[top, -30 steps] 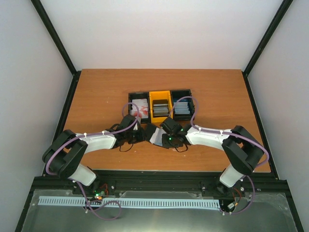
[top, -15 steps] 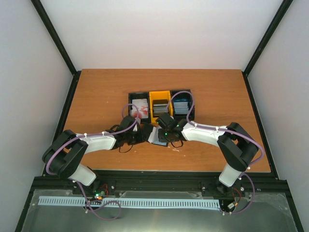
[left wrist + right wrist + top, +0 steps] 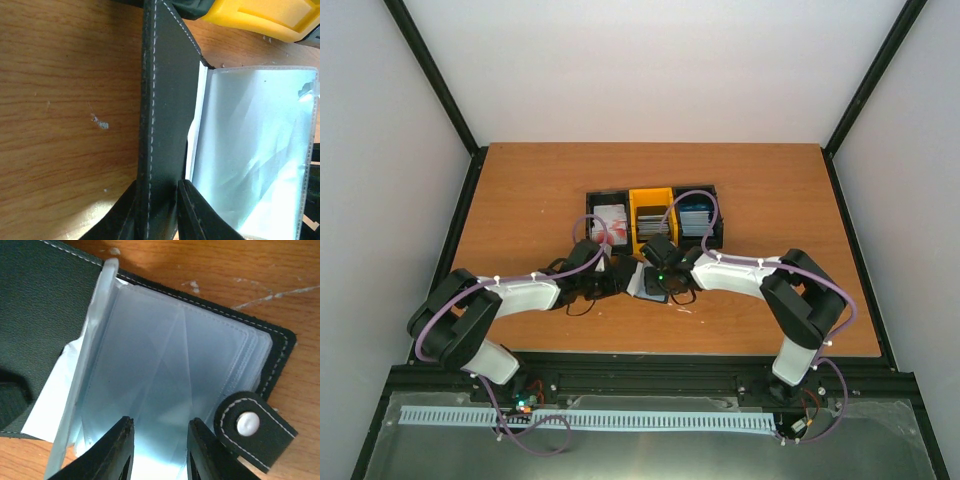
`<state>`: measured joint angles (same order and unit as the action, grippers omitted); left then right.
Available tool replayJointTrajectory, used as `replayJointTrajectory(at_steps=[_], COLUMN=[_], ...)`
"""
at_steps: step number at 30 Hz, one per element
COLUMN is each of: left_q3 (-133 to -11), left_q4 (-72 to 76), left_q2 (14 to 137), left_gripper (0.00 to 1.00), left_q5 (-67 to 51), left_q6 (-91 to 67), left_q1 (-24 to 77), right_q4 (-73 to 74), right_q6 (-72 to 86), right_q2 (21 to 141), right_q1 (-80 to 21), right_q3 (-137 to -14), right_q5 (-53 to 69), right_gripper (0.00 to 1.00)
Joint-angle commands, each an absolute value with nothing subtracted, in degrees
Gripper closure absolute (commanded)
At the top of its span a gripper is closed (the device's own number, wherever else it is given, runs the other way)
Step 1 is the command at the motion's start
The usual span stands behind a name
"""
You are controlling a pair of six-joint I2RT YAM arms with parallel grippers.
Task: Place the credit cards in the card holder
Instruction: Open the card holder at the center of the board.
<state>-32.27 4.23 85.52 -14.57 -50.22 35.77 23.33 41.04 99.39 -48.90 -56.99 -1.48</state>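
Observation:
The card holder (image 3: 638,279) lies open on the table between my two grippers. My left gripper (image 3: 157,212) is shut on its black stitched cover (image 3: 167,100), which stands on edge beside the clear sleeves (image 3: 255,150). My right gripper (image 3: 160,452) is open, its jaws apart just above the pale blue-grey sleeves (image 3: 170,370), with no card between them. The clasp tab (image 3: 248,424) with its white snap lies to the right. The credit cards sit in bins behind: white and red (image 3: 609,222), dark grey (image 3: 652,222), blue (image 3: 696,218).
Three bins stand in a row just behind the holder: a black one (image 3: 592,214), a yellow one (image 3: 635,215) and another black one (image 3: 717,222). The yellow bin's corner (image 3: 270,15) is close to the holder. Both arms (image 3: 520,292) (image 3: 750,275) reach inward across the near table.
My right gripper has moved left and a little away from me, onto the open holder's sleeves. The left gripper and the holder's cover have stayed put.

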Motion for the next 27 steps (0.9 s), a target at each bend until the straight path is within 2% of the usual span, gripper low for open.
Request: replayJointTrajectory(at_steps=[1,10,13,17,18,21,27], left_q3=[-32.1,-32.0,-32.5,-32.3,-32.2,-31.2,-29.9], left_q4=[5.3,4.4,1.0,-5.9,-7.5,-8.1,-2.6], left_q2=[84.5,83.5,81.2,74.7,72.9,67.4,64.2], left_gripper=[0.81,0.80,0.69,0.47,0.46,0.45,0.47], left_q5=[-14.9,-14.0,-9.8,-0.3,2.0,4.2,-1.4], left_q6=[-50.6,-51.0,-52.7,-57.3,-58.2,-57.9,-55.3], left_q1=[35.5,35.5,35.5,35.5,35.4,35.4,35.3], right_q4=[20.0,11.1,8.9,8.0,7.9,6.5,2.1], right_q6=[41.2,42.4,42.4,41.9,41.7,40.5,37.7], right_q2=[100.7,100.4,100.4,101.5,101.7,101.7,102.5], right_q1=[-49.1,-47.9,-47.1,-46.6,-46.5,-46.4,-45.9], right_q3=[-56.6,-54.5,-54.1,-54.1,-54.2,-54.6,-55.9], right_q5=[1.7,9.1,10.7,11.2,11.3,11.8,17.9], right_gripper=[0.71,0.72,0.72,0.72,0.72,0.72,0.70])
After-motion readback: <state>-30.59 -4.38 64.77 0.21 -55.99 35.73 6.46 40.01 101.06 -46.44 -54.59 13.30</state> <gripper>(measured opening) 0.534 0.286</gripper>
